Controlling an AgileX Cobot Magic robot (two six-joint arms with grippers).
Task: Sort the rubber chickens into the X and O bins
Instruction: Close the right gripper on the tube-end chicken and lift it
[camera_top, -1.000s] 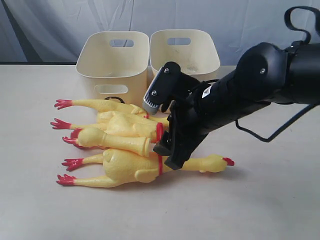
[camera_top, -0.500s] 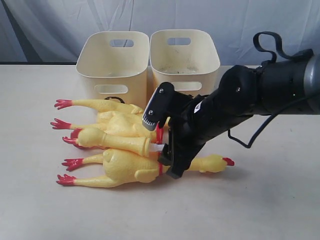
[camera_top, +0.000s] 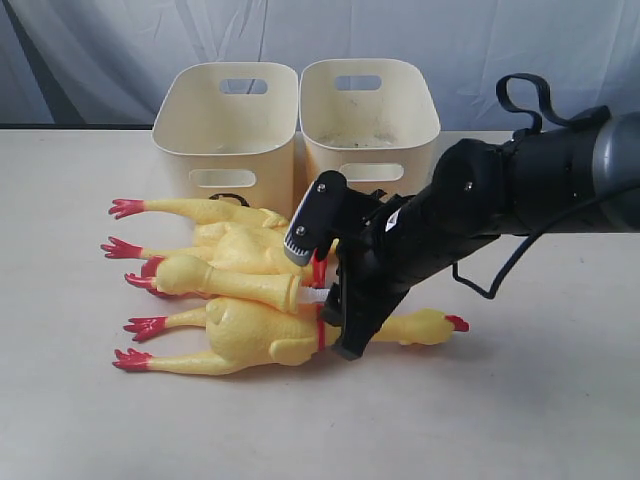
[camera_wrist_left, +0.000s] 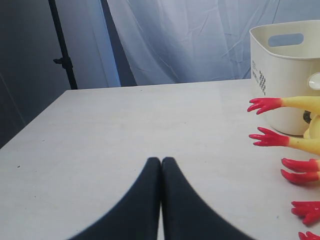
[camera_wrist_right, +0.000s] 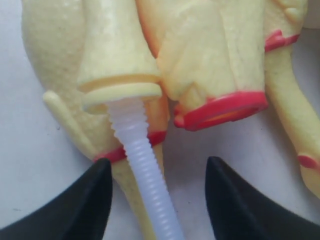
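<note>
Table edge (camera_wrist_left: 35, 119) lies well apart from rubber chickens (camera_wrist_left: 270, 136)

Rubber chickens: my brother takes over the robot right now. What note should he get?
Left gripper: shut, empty, over bare table.
Right gripper: open, low over the rubber chickens, jaws either side of a white ribbed tube sticking from one.
Chickens: piled on the table before the bins; X and O marks not readable.
Done: nothing; no chicken shows in a bin.
Left: grasp one, sort them all.
</note>
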